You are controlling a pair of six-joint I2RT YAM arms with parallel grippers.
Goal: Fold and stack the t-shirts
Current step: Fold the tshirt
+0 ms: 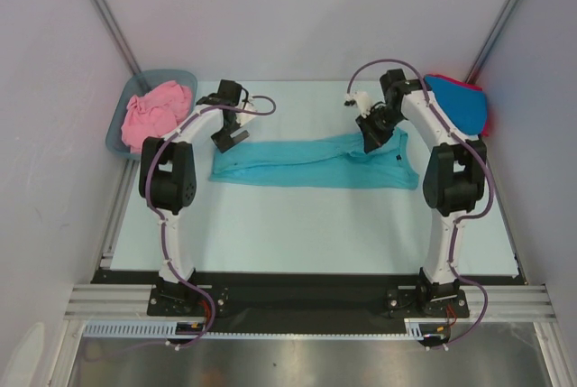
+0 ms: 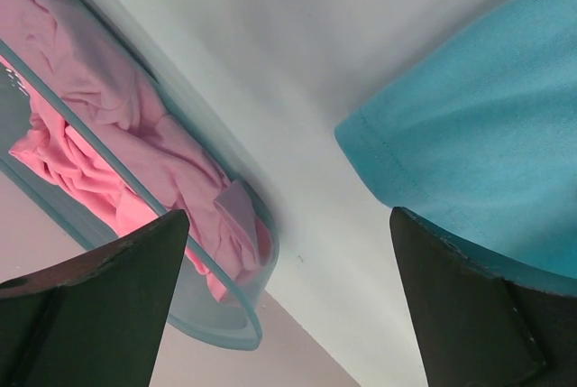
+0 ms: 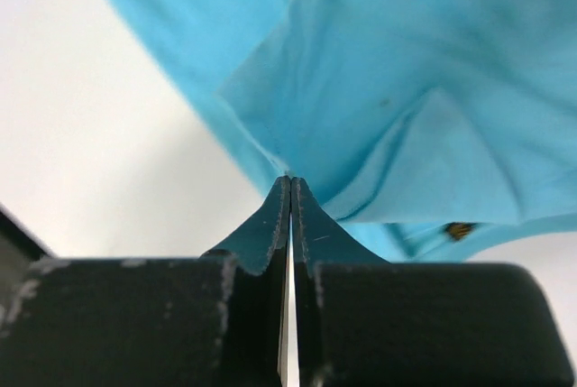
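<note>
Right end effector (image 3: 290,179) seemingly pinches teal t-shirt (image 1: 297,163) on table (image 1: 297,234); left end effector (image 2: 288,216) wide.

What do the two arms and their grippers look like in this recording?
The left arm and right arm match: slim white links joined by bulky black joint housings. A purplish-grey cable runs along each arm and loops free near the wrist. The left gripper and right gripper have black, wedge-shaped fingers with lightly scuffed edges. No markings are visible.
</note>
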